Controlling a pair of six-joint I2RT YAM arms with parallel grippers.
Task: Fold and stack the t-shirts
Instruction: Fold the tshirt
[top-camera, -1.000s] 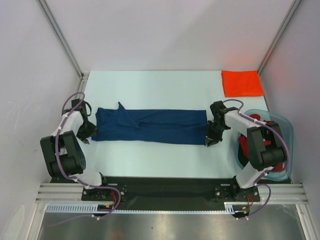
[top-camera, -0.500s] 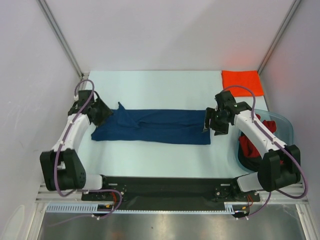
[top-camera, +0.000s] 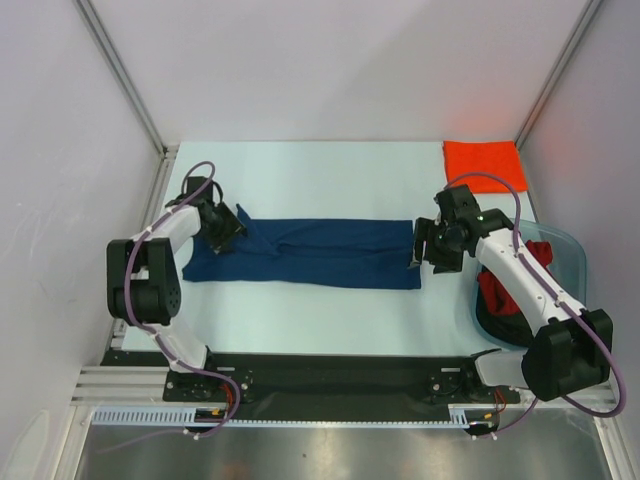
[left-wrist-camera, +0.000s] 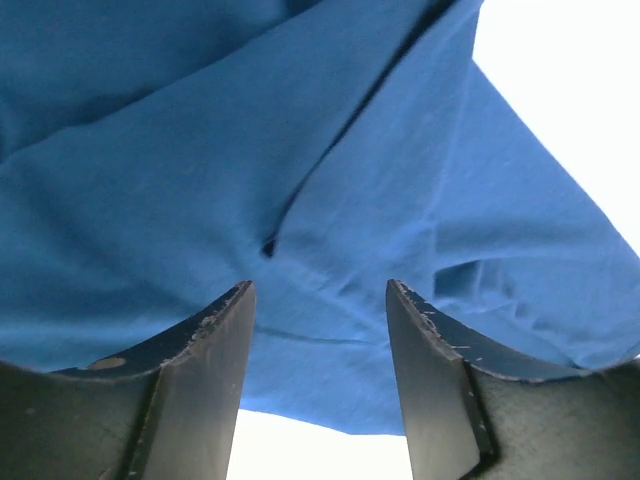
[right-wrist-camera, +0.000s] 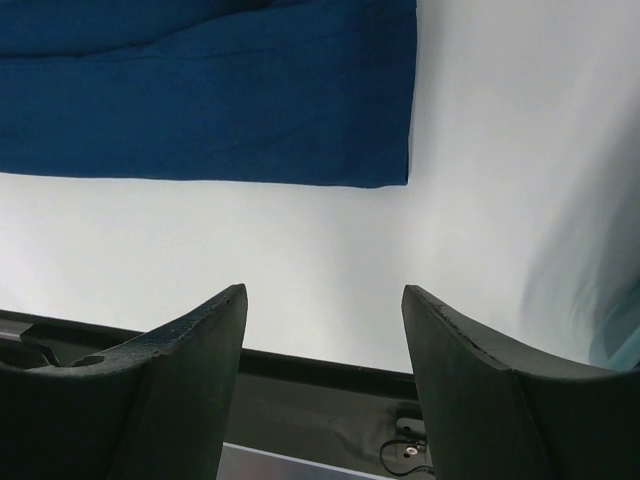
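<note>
A navy blue t-shirt (top-camera: 310, 252) lies folded into a long strip across the middle of the table. It fills the left wrist view (left-wrist-camera: 250, 160) and shows at the top of the right wrist view (right-wrist-camera: 200, 90). My left gripper (top-camera: 225, 230) is open over the shirt's left end, at the sleeve. My right gripper (top-camera: 422, 250) is open and empty at the shirt's right end, above the table. A folded orange t-shirt (top-camera: 484, 165) lies at the back right. Red and dark shirts (top-camera: 510, 290) sit in the tub.
A clear bluish plastic tub (top-camera: 572, 262) stands at the right edge beside my right arm. The black base rail (top-camera: 320, 372) runs along the near edge and shows in the right wrist view (right-wrist-camera: 330, 385). Enclosure walls stand on both sides.
My left gripper has swung from the shirt's near left corner back and right onto its far left end. My right gripper rose and shifted slightly back. The shirt's left end looks unchanged.
</note>
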